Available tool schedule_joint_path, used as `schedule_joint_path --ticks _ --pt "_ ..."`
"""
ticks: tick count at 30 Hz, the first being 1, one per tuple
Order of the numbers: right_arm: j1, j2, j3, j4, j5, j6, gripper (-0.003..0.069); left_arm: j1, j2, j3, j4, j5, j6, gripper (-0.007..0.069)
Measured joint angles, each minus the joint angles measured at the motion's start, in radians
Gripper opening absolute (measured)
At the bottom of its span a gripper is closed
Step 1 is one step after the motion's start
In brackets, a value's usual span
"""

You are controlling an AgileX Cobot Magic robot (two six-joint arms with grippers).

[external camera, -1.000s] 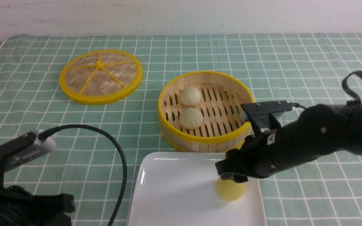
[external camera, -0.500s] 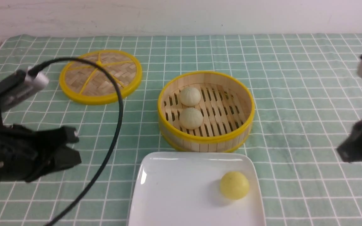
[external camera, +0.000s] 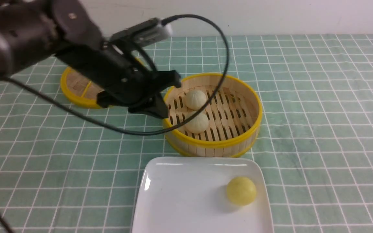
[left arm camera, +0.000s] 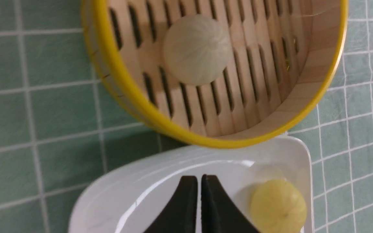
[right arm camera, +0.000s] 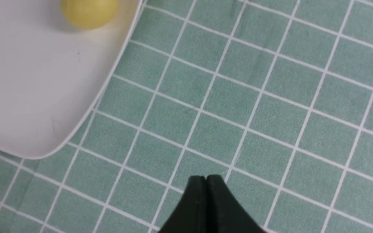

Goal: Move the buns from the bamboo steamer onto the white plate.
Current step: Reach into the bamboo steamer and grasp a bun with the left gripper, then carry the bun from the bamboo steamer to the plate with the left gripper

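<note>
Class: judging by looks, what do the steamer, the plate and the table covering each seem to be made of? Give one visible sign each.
Bamboo steamer: matte pale bamboo or wood slats with visible grain; smooth yellow rims, perhaps plastic. White plate: glossy, likely glazed ceramic or melamine, shown by bright reflections. Tablecloth: soft matte fabric, fuzzy texture, white grid.

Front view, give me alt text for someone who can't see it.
Two cream buns sit in the bamboo steamer while the left fingers hover at its left rim. A yellow bun lies on the white plate in front, and a woven lid lies behind the arm on the green checked cloth.
</note>
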Motion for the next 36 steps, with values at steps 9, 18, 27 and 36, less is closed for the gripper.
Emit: schedule_joint_path --ticks 9,18,27,36 --pt "0.000 0.000 0.006 0.000 -0.027 0.000 -0.0008 -0.113 0.242 -0.255 0.137 0.001 -0.077 0.0319" --pt "0.000 0.000 0.006 0.006 -0.074 0.001 -0.0002 -0.140 0.353 -0.272 0.204 -0.070 -0.047 0.0231" --pt "0.000 0.000 0.006 0.016 -0.074 0.001 0.0000 -0.140 0.302 -0.274 0.250 -0.035 -0.043 0.0016" --pt "0.000 0.000 0.006 0.016 -0.074 -0.003 0.0005 -0.140 0.090 -0.274 0.298 0.047 -0.040 0.0015"
